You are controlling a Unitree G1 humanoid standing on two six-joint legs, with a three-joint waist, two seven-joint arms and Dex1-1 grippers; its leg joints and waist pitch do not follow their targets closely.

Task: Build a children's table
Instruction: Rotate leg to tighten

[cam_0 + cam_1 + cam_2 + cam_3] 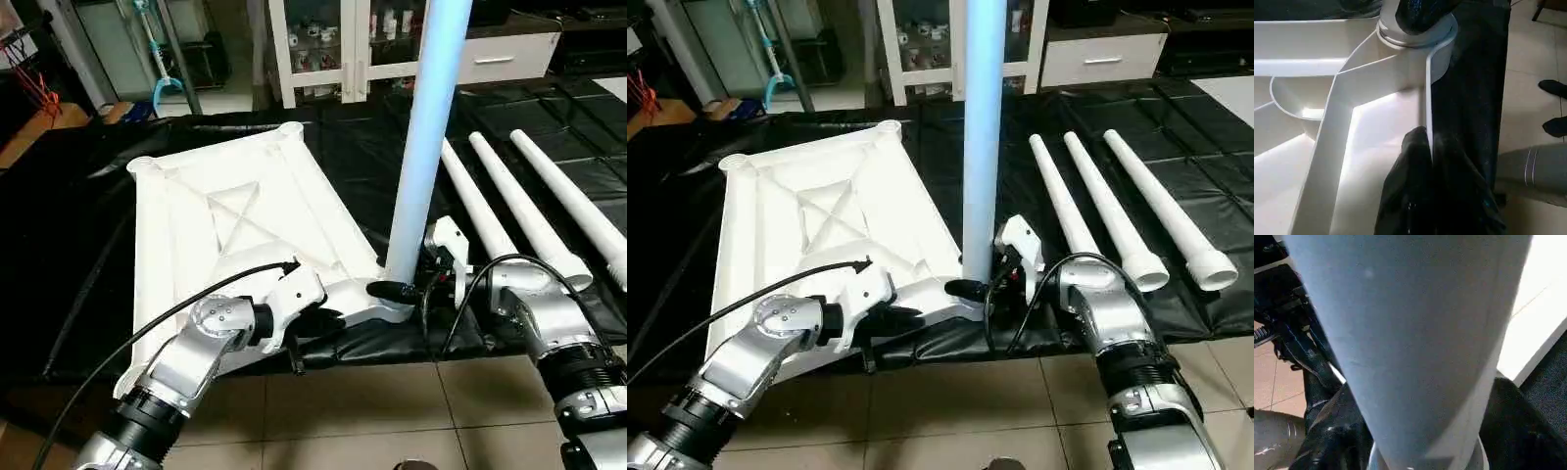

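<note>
While the white plastic square tabletop [235, 225] lies ribbed side up on the black sheet [69, 245] spread over a table, one long white tapered tubular leg [423, 137] stands upright in the round corner socket [392, 292] nearest the robot. Three more white tapered legs [1117, 215] lie side by side on the sheet to the right, well apart from the tabletop. A white glass-door cabinet [333, 44] stands behind the work.

The left gripper [1432, 166] has its jaws closed on the tabletop's near rim, just beside that socket, pinning the board in place. The right gripper [404, 292] sits at the foot of the upright leg, one black finger [1327, 431] on either side of the tube; from the pictures I cannot tell whether the jaws are clamped on it or merely bracket it.

The step in hand looks to be seating this first leg. To do it well, the leg should be kept square to the board, since a tilted tube would likely bind in the socket rather than go home. The grip is best kept low, close to the socket collar, where the taper is widest and the leverage of the tall free end matters least. The left jaws should hold the rim firmly, because the light board could slide or lift on the slick sheet.
</note>
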